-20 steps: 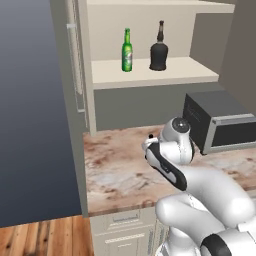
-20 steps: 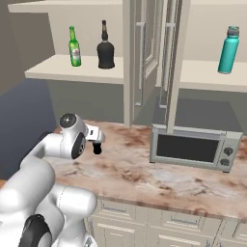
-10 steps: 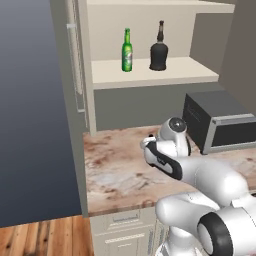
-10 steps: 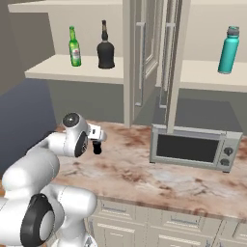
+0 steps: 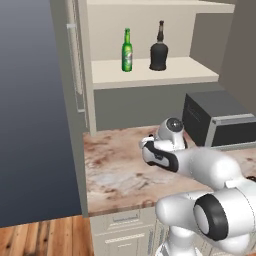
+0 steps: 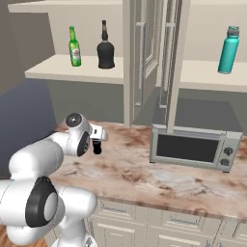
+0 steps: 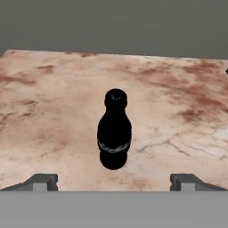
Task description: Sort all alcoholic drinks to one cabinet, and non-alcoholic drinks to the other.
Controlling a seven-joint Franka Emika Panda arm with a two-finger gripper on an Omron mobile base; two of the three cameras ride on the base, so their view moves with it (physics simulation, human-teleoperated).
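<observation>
A small slim black cola bottle (image 7: 114, 133) stands upright on the marbled counter (image 7: 53, 111), ahead of my gripper (image 7: 114, 182) and centred between its fingertips (image 7: 42, 181), untouched. The jaws stand wide apart and empty. My gripper (image 6: 98, 144) hangs low over the counter's left part. On the left cabinet shelf (image 6: 58, 70) stand the green beer bottle (image 6: 74, 47) (image 5: 127, 50) and the squat black bottle (image 6: 105, 48) (image 5: 159, 50). The teal bottle (image 6: 228, 50) stands on the right cabinet shelf (image 6: 207, 79).
A grey toaster oven (image 6: 193, 147) (image 5: 220, 120) sits on the counter right of the gripper. Open cabinet doors (image 6: 144, 58) hang between the two shelves. A tall cabinet panel (image 5: 75, 70) bounds the counter's left end.
The arm's lower links have swung round and the hand has shifted slightly over the counter. The jaws stayed open. The bottles on the shelves have not moved.
</observation>
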